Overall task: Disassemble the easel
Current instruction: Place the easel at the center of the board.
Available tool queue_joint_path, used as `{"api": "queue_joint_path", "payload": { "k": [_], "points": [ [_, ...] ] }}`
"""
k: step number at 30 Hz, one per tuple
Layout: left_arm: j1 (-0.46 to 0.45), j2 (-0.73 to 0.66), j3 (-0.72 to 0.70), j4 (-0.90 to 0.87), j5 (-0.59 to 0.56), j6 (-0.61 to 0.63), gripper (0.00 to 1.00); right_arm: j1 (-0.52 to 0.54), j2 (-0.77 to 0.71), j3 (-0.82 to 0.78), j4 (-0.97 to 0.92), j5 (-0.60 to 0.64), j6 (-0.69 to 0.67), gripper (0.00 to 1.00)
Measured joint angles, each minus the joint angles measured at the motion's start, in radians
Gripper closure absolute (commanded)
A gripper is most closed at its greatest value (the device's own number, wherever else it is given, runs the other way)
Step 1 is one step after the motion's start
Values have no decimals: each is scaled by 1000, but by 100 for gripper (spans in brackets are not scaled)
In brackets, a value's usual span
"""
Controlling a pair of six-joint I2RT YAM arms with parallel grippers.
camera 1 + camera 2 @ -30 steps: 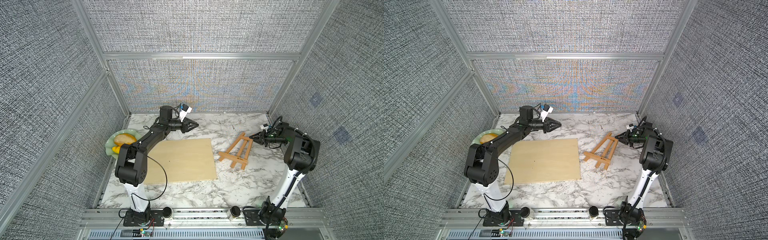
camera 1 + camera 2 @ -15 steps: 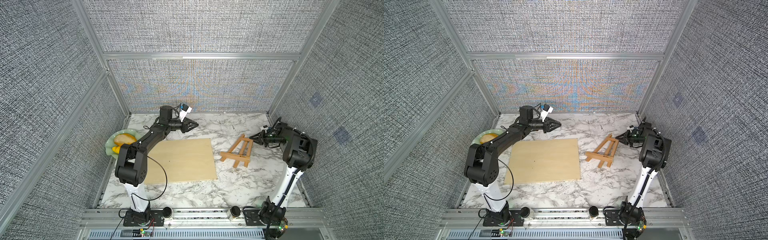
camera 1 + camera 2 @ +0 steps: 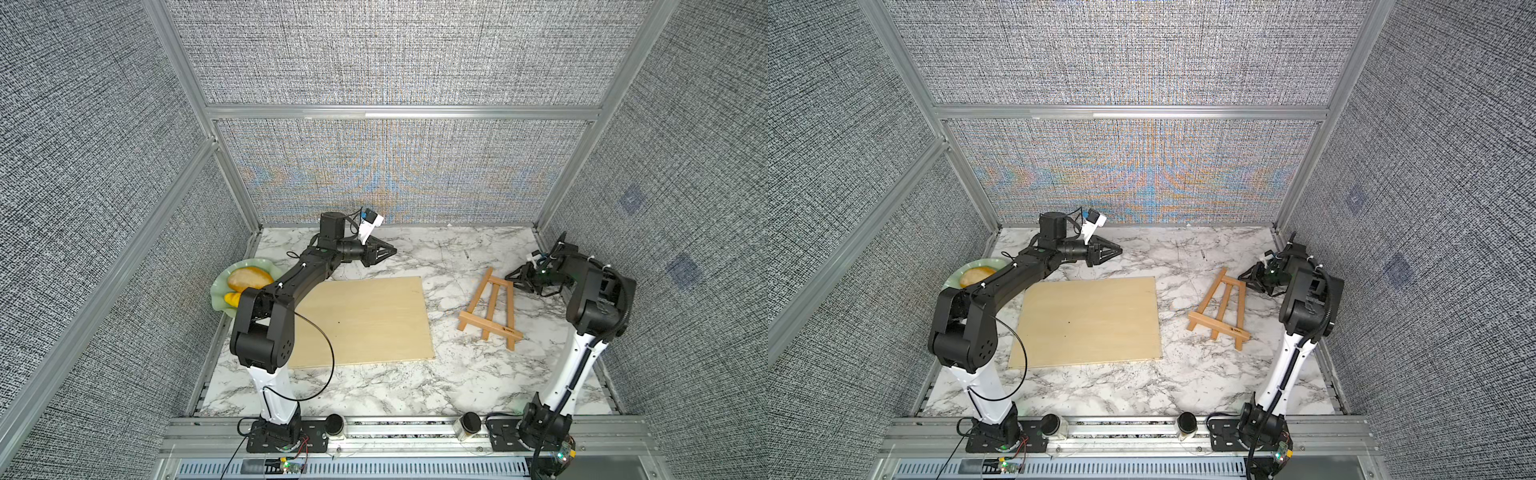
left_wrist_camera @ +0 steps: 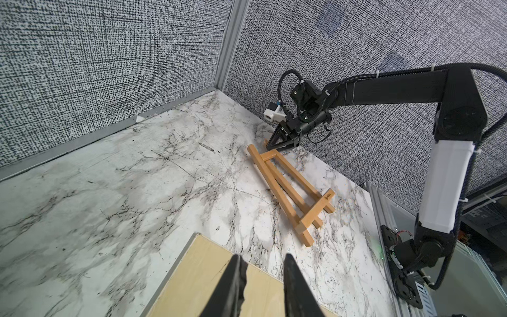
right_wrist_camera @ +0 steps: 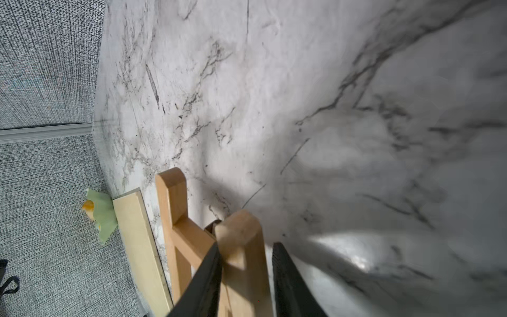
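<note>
Two black arms are mine: the left arm [image 3: 291,286] reaches from the lower left toward the back wall, and the right arm [image 3: 598,299] bends in from the right edge. One pale board [image 3: 365,320] lies flat at the centre. One easel [image 3: 490,309] lies flat on the marble right of centre in both top views. Its ledge bar is at the lower end and its top points toward my right claw [image 3: 508,277]. That claw's fingers [image 5: 203,280] stand apart on either side of one slat's tip. One finger touches the wood, and a sliver of marble shows before the other. My left claw [image 4: 262,259] sits above centre frame, past the board's upper edge, fingers apart with nothing between them. One wavy green plate [image 3: 218,291] sits at the left, partly under my left arm. It holds one bread roll [image 3: 249,279] and one yellow piece [image 3: 231,298]. The table [image 3: 374,386] is white marble pattern with grey veins. Grey woven walls [image 3: 395,62] in aluminium framing close three sides.
</note>
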Motion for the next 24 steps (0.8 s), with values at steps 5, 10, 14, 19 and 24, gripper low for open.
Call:
{"api": "queue_joint_path", "payload": {
  "k": [5,10,14,19,24],
  "points": [
    [0,0,0,-2,0,0,72,0,-18,-14,13,27,2,53],
    [0,-11,-2,-2,-3,0,72,-3,-58,-36,39,51,5,46],
    [0,-18,-7,-2,-11,0,71,-9,-97,-59,67,58,18,45],
    [0,-44,-27,2,-41,0,72,-16,-166,-113,137,59,50,42],
    [1,-69,-39,4,-70,5,72,-17,-258,-172,212,74,86,41]
  ]
}}
